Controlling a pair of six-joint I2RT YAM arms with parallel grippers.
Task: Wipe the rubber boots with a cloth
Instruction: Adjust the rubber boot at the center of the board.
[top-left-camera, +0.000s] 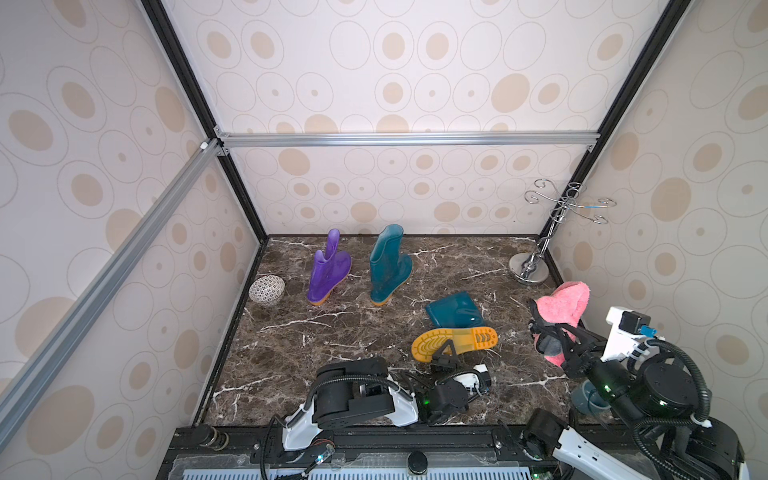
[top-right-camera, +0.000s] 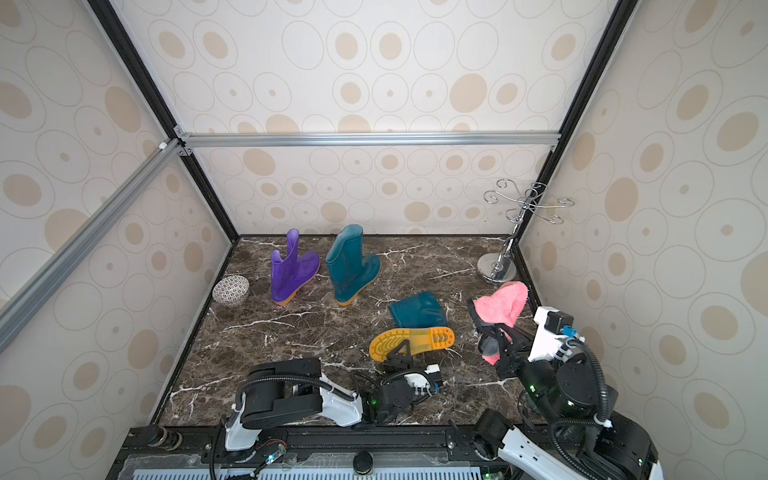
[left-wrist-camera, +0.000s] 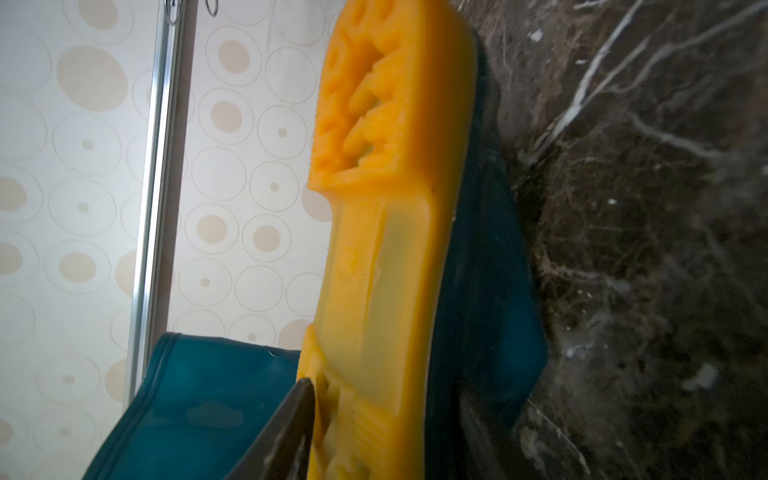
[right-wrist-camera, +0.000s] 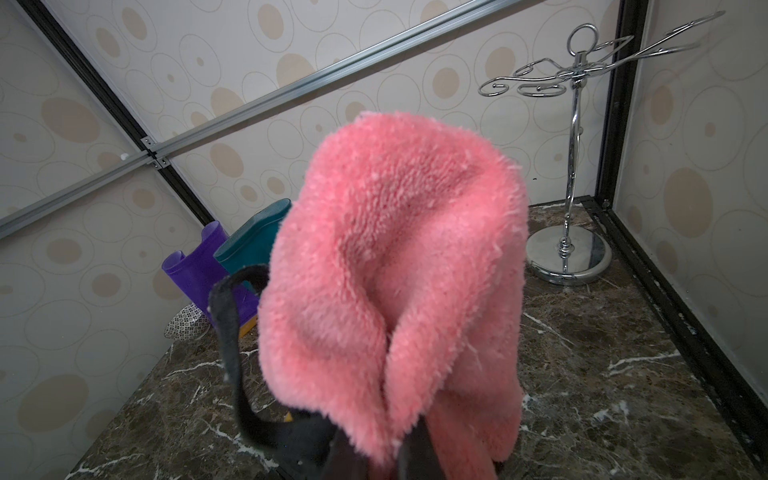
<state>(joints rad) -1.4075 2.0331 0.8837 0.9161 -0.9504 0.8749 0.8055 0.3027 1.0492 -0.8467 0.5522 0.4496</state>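
One teal boot (top-left-camera: 455, 311) lies toppled on the desk (top-left-camera: 332, 332), with the left pincer (top-left-camera: 446, 349) astride its sole (top-left-camera: 457, 338); whether it grips is unclear. The right pincer (top-left-camera: 544, 336) clenches the cloth (top-left-camera: 565, 301) aloft nearby. The next move probably calls for lowering it onto the boot.

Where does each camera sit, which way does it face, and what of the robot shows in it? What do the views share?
Top views: high at the front, looking down toward the back wall; they show the left end effector at the lying teal boot and the right end effector holding the cloth.
Left wrist: low by that boot, facing along its orange sole; two fingers show.
Right wrist: behind the raised cloth, facing the chrome stand; a dark finger shows.
Shared: the purple boot shows in both top views and the right wrist view.
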